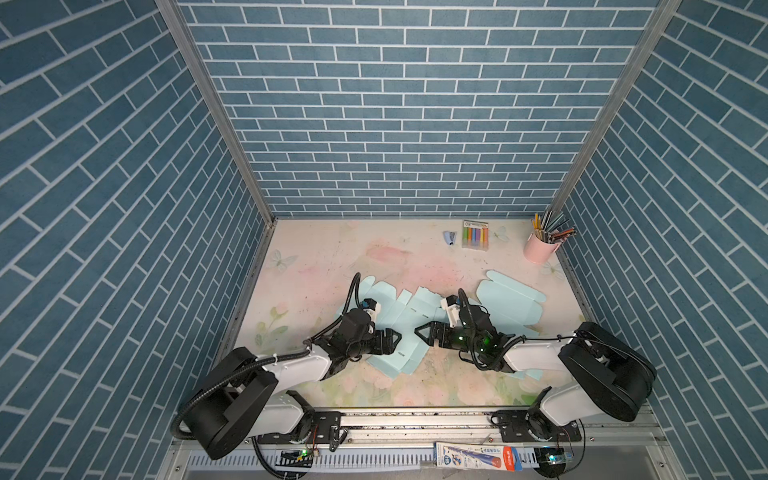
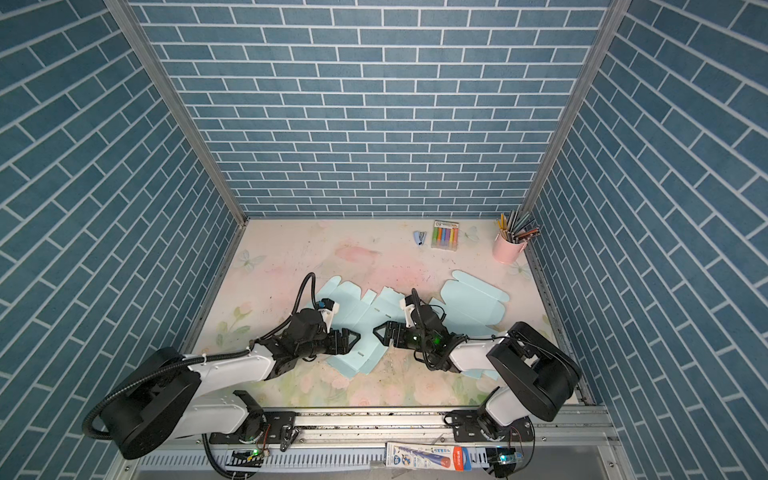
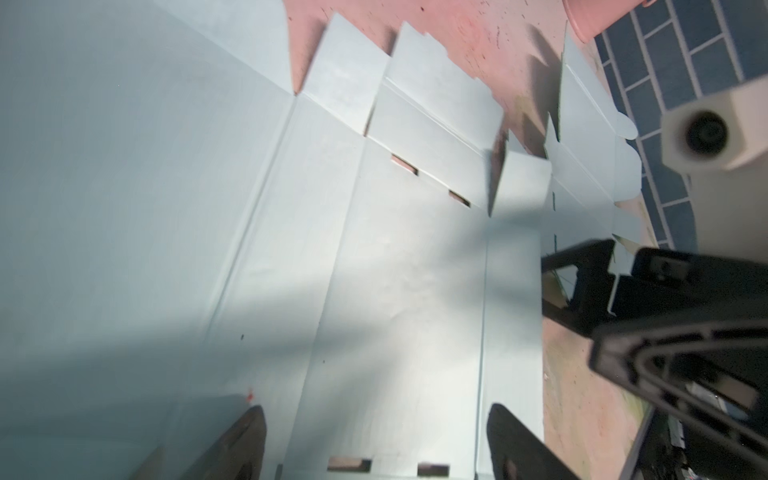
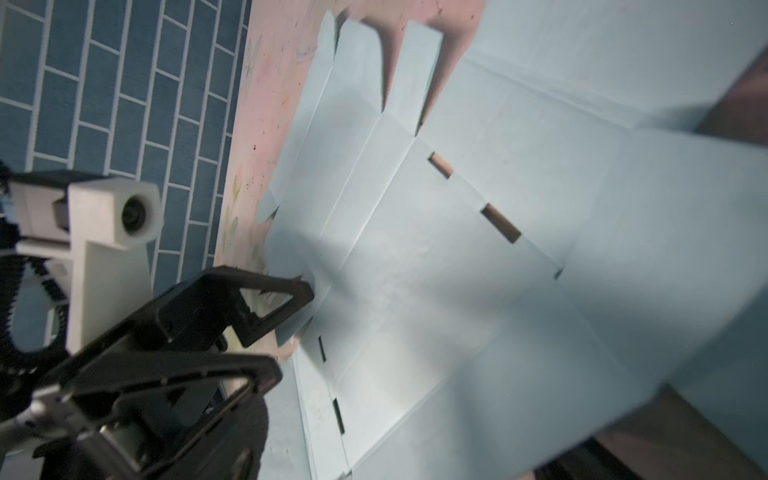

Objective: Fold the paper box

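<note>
Paper was all there was to this job. The paper box (image 1: 399, 316) lay flat and open on the table (image 1: 332, 257), a pale blue sheet with flaps, fold lines and small slots cut in it. No side stood up yet, so the folding looked to be at its start. The sheet lay in the middle of the table, under and between the two arms. More pale blue card lay off to the right, and I could not tell if it was part of the same sheet.

The left gripper (image 1: 397, 337) and the right gripper (image 1: 419, 332) hung low over the sheet, tips pointing at each other, close but apart. Both had their jaws wide and held nothing. In the left wrist view the left fingers (image 3: 245, 436) stood apart with only bare card between them.

The sheet looked very light and thin. It would likely bend, slide on the table when pushed, and crease or tear if squeezed hard. A good place to take hold seemed to be the edge of a flap, close to a fold line, while the other gripper pressed the middle panel down.
</note>
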Robot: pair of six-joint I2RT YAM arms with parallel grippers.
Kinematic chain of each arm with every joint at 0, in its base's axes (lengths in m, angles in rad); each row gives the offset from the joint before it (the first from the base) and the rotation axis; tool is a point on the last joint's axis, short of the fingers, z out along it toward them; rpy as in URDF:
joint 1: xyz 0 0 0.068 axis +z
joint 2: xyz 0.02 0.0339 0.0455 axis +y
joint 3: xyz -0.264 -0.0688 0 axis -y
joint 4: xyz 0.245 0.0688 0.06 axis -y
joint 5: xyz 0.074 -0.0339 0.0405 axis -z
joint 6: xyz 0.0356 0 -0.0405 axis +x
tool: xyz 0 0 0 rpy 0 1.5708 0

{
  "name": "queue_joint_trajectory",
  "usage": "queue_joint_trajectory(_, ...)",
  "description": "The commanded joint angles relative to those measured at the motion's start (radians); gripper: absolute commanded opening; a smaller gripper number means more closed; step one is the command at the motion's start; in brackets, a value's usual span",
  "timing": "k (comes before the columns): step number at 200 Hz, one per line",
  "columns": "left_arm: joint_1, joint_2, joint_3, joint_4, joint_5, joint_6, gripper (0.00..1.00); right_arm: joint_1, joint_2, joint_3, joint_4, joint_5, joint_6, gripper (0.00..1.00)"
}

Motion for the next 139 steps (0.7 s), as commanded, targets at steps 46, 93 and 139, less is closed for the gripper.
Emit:
queue_joint_trajectory(46, -0.162, -0.162, -0.113, -0.141, -0.085, -0.237, 0.84, -0.038, 0.101, 0.164, -0.104, -0.005, -0.171, 0.59)
queue_joint_trajectory(93, -0.017, -0.233, -0.044, -0.235, -0.061, -0.121, 0.84, -0.046, 0.070, 0.165, -0.192, -0.039, -0.200, 0.63)
queue_joint_trajectory(139, 0.106, -0.164, -0.053, -0.138, -0.044, -0.054, 0.76, -0.027, 0.001, 0.097, -0.185, -0.004, -0.147, 0.61)
